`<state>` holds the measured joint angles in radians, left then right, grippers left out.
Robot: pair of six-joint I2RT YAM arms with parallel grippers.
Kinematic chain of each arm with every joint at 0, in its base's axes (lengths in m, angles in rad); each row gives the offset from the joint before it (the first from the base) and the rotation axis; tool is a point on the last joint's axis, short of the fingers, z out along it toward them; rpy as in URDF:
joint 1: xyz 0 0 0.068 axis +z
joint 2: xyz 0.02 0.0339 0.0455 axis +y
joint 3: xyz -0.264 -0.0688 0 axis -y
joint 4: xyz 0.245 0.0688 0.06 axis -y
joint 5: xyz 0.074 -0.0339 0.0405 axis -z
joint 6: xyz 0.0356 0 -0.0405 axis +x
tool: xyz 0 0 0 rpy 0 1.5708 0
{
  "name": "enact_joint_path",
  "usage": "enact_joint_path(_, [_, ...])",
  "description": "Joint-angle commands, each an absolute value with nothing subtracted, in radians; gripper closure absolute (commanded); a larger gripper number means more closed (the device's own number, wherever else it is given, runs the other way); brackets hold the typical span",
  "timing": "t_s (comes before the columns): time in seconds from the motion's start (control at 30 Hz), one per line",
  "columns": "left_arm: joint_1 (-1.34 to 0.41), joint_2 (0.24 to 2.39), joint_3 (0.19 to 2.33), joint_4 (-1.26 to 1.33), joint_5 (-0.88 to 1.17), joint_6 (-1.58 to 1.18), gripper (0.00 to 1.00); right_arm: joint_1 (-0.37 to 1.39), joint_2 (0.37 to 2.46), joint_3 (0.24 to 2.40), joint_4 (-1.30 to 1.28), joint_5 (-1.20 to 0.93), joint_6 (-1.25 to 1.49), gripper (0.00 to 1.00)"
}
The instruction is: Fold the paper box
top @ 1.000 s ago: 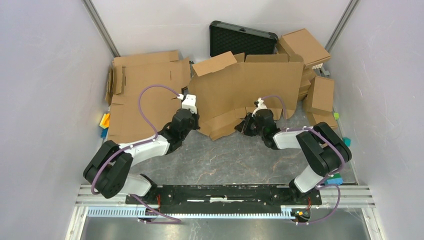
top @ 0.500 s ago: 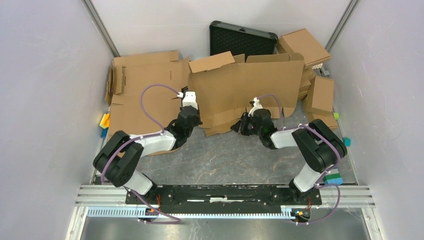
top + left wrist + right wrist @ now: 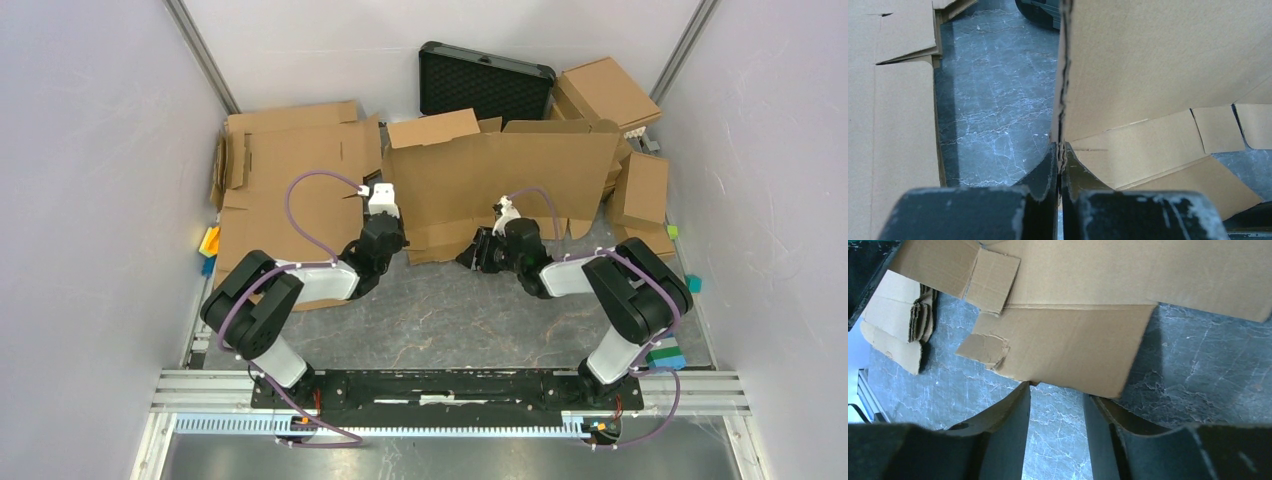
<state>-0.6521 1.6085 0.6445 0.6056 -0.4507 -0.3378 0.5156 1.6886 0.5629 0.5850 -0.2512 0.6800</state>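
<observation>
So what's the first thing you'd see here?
A big brown corrugated cardboard sheet with flaps stands half raised in the middle of the grey table. The left gripper pinches its left edge, while the right gripper sits open by a lower flap. A black hard case stands at the back.

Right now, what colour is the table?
The table is dark grey with pale veins, clearest in the left wrist view.
</observation>
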Motion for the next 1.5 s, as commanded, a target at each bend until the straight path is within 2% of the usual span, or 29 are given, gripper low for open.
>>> enact_joint_path(0.0, [-0.675, 1.614, 0.682, 0.683, -0.417, -0.336, 0.98, 0.522, 1.674, 0.574, 0.584, -0.209, 0.597, 0.46])
enact_joint_path(0.13, [-0.676, 1.615, 0.683, 0.684, -0.417, -0.331, 0.98, 0.522, 1.608, 0.55, 0.555, -0.145, 0.557, 0.33])
enact_joint_path(0.47, [-0.678, 1.618, 0.684, 0.695, -0.417, -0.307, 0.98, 0.507, 1.41, 0.501, 0.402, -0.006, 0.454, 0.09])
enact_joint_path(0.7, [-0.678, 1.618, 0.684, 0.693, -0.42, -0.296, 0.98, 0.456, 1.141, 0.42, 0.301, 0.133, 0.385, 0.07])
enact_joint_path(0.87, [-0.678, 1.627, 0.702, 0.668, -0.417, -0.295, 0.98, 0.281, 0.974, 0.401, 0.254, 0.083, 0.38, 0.08])
enact_joint_path(1.07, [-0.678, 1.622, 0.698, 0.671, -0.419, -0.286, 0.98, 0.082, 0.94, 0.475, 0.17, 0.108, 0.379, 0.08])
enact_joint_path(1.23, [-0.678, 1.622, 0.705, 0.664, -0.405, -0.264, 0.98, -0.01, 0.948, 0.529, 0.19, 0.11, 0.233, 0.06])
enact_joint_path(1.47, [-0.678, 1.618, 0.709, 0.649, -0.41, -0.259, 0.98, -0.25, 0.941, 0.602, 0.24, -0.141, 0.213, 0.02])
